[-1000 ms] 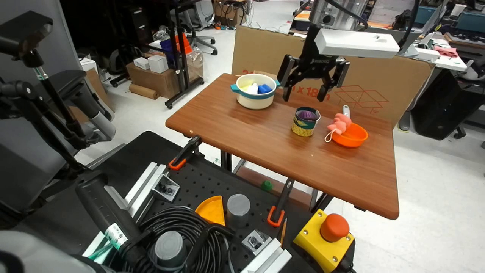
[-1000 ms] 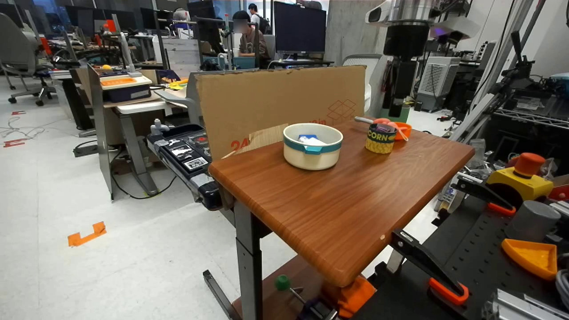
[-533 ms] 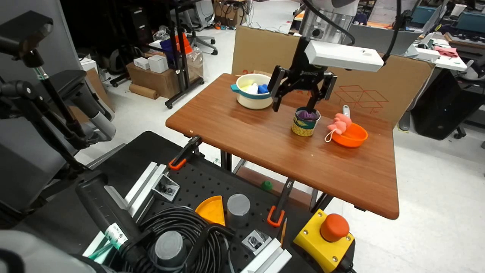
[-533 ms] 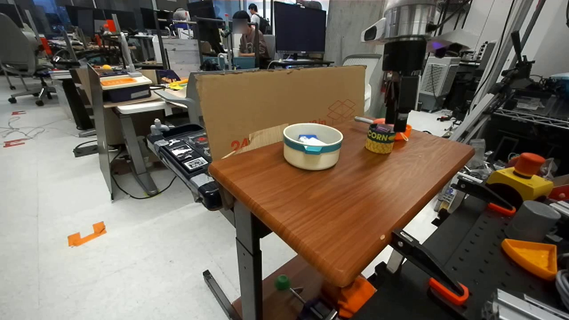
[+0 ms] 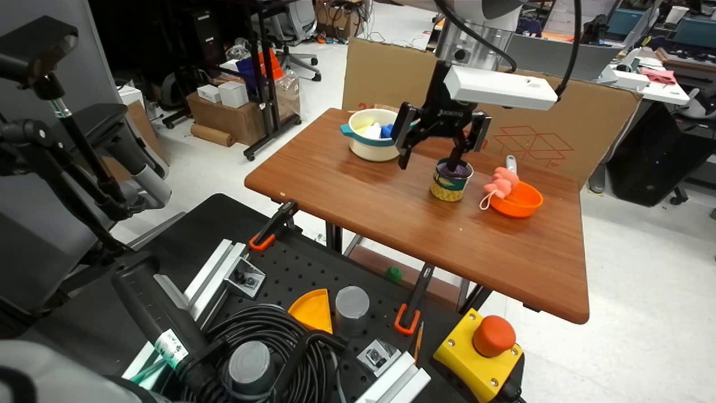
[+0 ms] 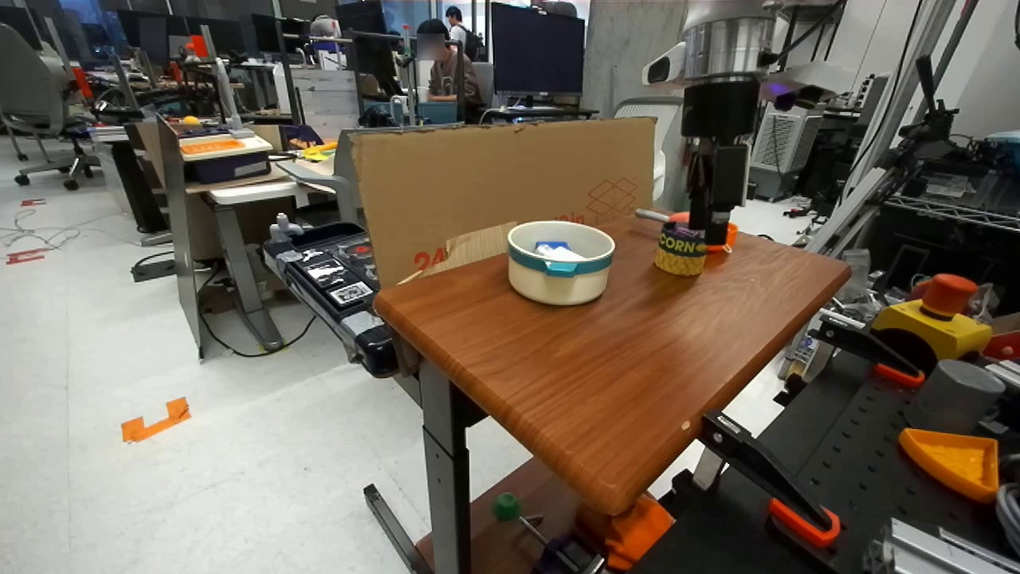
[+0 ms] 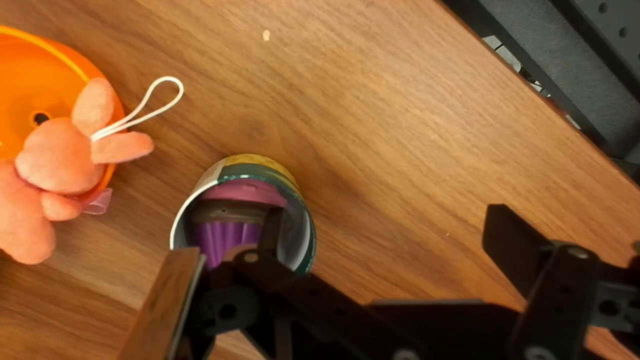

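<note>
My gripper (image 5: pixel 427 164) is open over the table, with nothing between its fingers. In the wrist view one finger reaches into the mouth of a yellow and green corn can (image 7: pixel 260 167), and the other stands outside it over bare wood. The can (image 5: pixel 446 191) stands upright and also shows in an exterior view (image 6: pixel 680 260). A purple and pink object (image 7: pixel 227 237) lies inside the can. Whether the finger touches it or the can wall, I cannot tell. In an exterior view the gripper (image 6: pixel 708 227) hides part of the can's side.
A cream pot (image 5: pixel 375 150) with teal handles holds blue, white and yellow things. An orange bowl-shaped pan (image 5: pixel 519 208) with a pink plush toy (image 5: pixel 499 182) on its rim sits beside the can. A cardboard sheet (image 5: pixel 537 123) stands along the table's (image 5: pixel 391 207) far edge.
The gripper has come down and slightly toward the pot side, staying open. One finger has gone from above the can into its mouth. The can, pot, pan and plush have not moved.
</note>
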Controlling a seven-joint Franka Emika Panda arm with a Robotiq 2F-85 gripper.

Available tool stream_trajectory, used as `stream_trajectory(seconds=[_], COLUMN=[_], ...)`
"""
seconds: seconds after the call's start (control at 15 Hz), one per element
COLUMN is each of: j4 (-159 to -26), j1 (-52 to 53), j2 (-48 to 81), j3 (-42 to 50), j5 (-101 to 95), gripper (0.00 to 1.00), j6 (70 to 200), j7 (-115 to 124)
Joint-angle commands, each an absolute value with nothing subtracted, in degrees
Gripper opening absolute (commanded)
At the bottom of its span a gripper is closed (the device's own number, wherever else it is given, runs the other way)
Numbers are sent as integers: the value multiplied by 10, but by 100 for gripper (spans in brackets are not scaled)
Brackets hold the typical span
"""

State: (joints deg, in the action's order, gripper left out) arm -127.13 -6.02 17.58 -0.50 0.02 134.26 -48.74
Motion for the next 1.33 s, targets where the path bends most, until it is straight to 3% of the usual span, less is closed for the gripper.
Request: stream_trajectory(seconds=[0.0,1.27], j4=[-1261,-1236], j1=[-55,-34], j2=[181,219], j3=[1,-8], j5=[-34,-100], gripper=[100,100], j6=[1343,1327], j7=[-458,-370])
